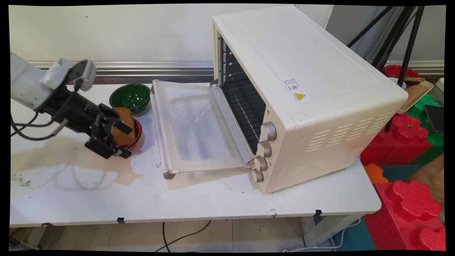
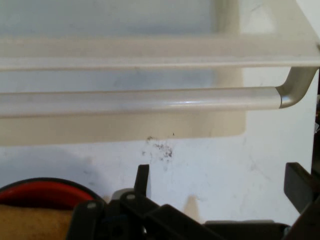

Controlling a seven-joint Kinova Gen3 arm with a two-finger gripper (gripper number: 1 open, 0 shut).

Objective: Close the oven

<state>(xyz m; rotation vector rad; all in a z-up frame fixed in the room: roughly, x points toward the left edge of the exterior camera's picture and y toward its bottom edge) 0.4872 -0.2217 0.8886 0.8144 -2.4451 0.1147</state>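
My black gripper hangs low over the table's left side with its jaws open and nothing between them. Just behind it a brown slice of bread lies in a red bowl, and the upper finger overlaps the bread in the main view. In the hand view the gripper points at bare table just before the oven door's handle. There the bread and red bowl sit at the lower left, outside the left finger.
A green bowl stands behind the red one. A cream toaster oven fills the table's right, its glass door folded down flat toward the bowls. A brownish stain marks the table. Red foam blocks lie right of the table.
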